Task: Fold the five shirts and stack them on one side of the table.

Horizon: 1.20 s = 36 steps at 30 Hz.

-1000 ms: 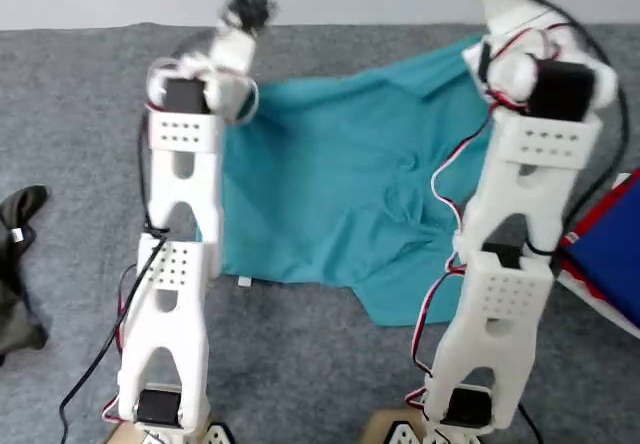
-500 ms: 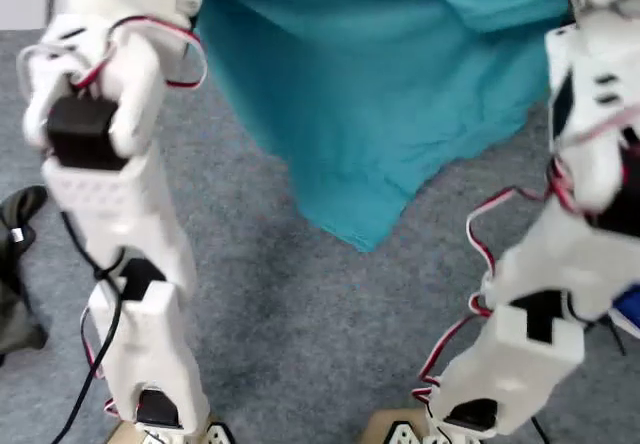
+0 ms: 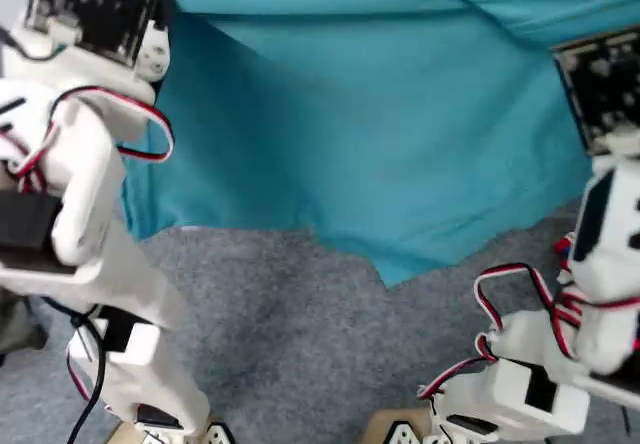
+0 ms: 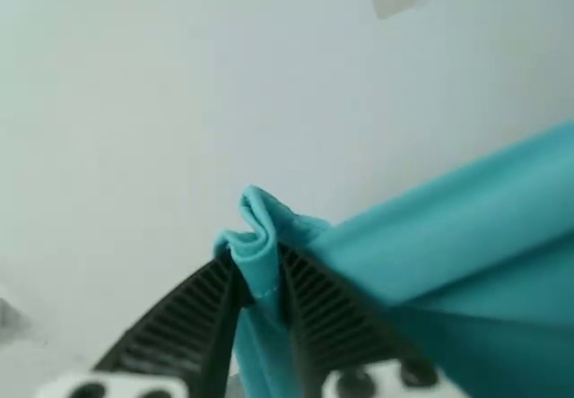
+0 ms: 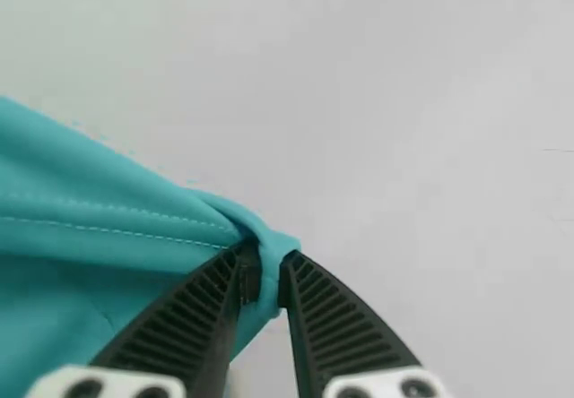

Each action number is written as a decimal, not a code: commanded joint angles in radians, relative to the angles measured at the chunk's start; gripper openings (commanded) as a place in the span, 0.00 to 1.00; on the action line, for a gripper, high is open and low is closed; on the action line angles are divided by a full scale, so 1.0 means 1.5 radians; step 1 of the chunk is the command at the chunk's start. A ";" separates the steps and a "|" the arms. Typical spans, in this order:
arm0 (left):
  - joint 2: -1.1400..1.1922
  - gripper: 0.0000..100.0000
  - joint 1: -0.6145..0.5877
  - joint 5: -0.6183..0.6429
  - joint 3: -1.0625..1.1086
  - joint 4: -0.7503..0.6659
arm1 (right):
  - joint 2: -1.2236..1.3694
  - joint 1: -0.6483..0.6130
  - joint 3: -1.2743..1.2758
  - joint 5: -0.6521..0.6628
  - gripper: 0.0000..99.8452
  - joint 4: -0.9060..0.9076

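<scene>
The teal shirt (image 3: pixel 370 144) hangs spread like a curtain above the grey surface (image 3: pixel 290 344), held at two points along its upper edge. Its lower edge drapes loose and uneven, which suggests a light, limp cloth that will sag, swing and crease wherever it is unsupported. The left gripper (image 4: pixel 260 277) has its jaws pressed on a bunched fold at one end and the right gripper (image 5: pixel 262 277) has its jaws pinching the stitched edge at the other; wide-apart holds like these suit laying it flat, though thin fabric could slip from so small a bite.
</scene>
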 commanded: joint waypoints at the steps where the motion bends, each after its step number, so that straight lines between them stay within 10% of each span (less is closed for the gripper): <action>1: -0.046 0.01 -0.003 -0.034 -0.021 0.014 | -0.027 0.025 -0.015 0.007 0.01 -0.019; 20: -0.207 0.01 -0.008 -0.139 0.056 0.014 | -0.081 0.026 -0.016 0.007 0.01 -0.013; 36: -0.527 0.01 -0.009 -0.134 0.480 0.013 | -0.217 0.061 -0.015 0.084 0.01 -0.041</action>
